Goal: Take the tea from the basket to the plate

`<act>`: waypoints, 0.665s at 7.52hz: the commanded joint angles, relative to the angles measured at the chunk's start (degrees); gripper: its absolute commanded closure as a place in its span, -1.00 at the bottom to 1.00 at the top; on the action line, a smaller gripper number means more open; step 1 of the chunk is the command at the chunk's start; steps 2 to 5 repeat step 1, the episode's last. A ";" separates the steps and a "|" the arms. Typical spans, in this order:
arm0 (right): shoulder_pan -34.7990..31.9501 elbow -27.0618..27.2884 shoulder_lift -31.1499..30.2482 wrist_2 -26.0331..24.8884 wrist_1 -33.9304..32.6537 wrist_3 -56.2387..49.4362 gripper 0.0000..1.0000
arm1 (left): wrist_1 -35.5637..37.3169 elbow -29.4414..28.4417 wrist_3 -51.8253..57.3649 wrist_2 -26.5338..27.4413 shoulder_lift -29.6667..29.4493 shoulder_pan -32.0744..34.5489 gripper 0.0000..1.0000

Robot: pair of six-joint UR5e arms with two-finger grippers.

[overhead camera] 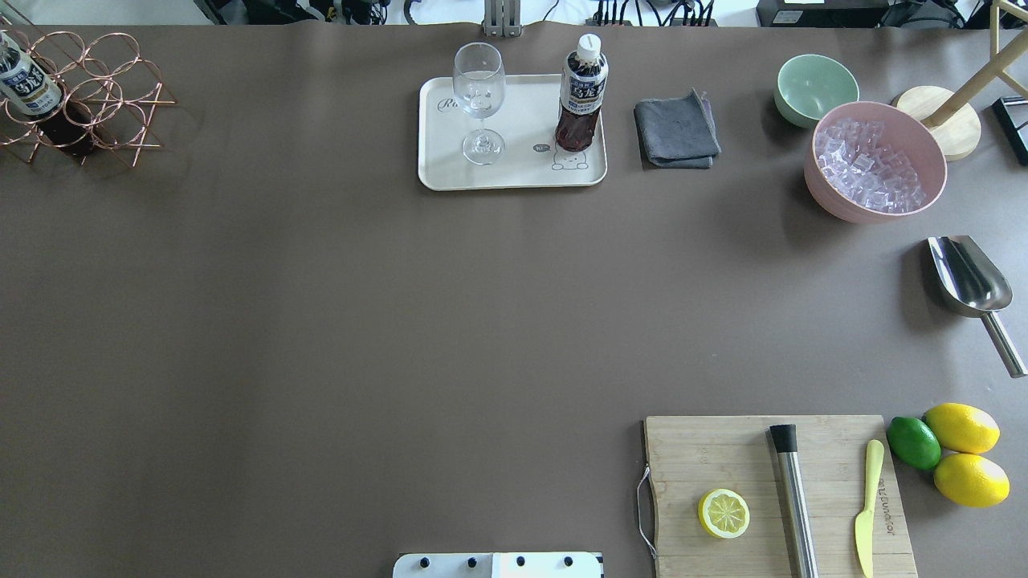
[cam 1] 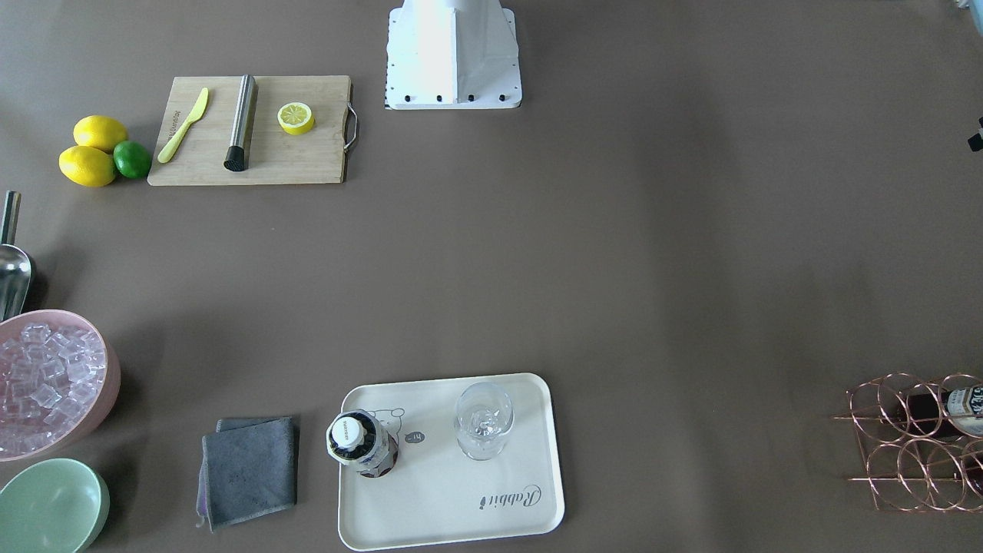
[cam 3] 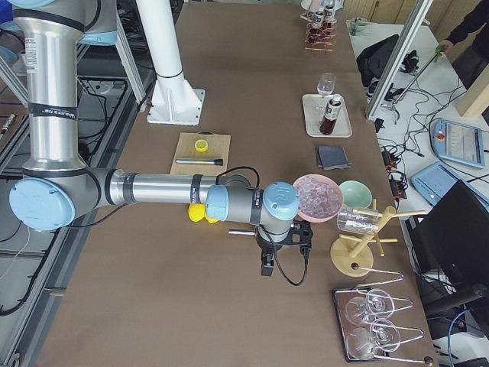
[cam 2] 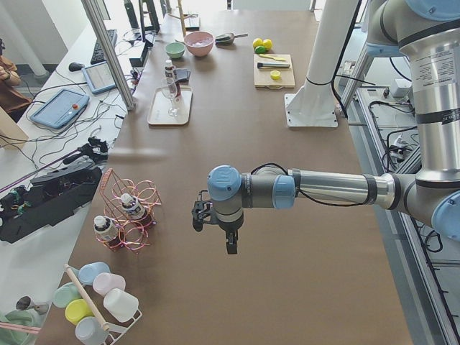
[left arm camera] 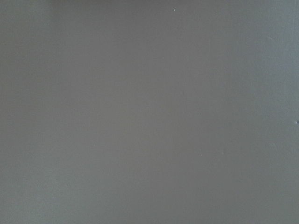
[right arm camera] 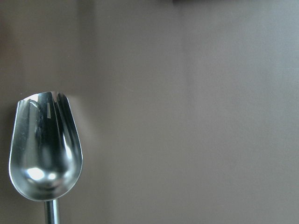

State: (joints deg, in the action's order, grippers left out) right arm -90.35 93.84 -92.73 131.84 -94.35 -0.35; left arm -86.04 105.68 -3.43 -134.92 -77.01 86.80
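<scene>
I see the small clear bottle of dark brown tea with a white cap point(overhead camera: 580, 100) standing up on the cream tray with round corners point(overhead camera: 514, 178). It is by the bear drawing, at the end near the folded grey cloth point(overhead camera: 676, 131). A clear glass point(overhead camera: 479, 96) stands on the same tray, a little apart from the bottle. The rose-gold wire basket of rings point(overhead camera: 88, 96) is far off at the other end, and another bottle point(overhead camera: 28, 84) sits in it. The left gripper point(cam 2: 208, 219) hangs over the brown table point(left arm camera: 149, 112), well away from the tray. The right gripper point(cam 3: 286, 237) hangs near the pink bowl of ice cubes point(cam 3: 317, 195), and its camera looks down on a shiny metal scoop point(right arm camera: 44, 147). I cannot tell if either gripper's fingers are spread or pressed together.
</scene>
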 commanded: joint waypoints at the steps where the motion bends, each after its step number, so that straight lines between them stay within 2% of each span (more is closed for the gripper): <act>1: 0.00 -0.06 0.01 0.00 0.04 0.00 -1.00 | 0.00 0.06 0.00 -0.08 0.10 0.56 -0.96; 5: 0.00 -0.06 0.01 0.00 0.04 0.00 -1.00 | 0.00 0.06 0.00 -0.08 0.10 0.56 -0.96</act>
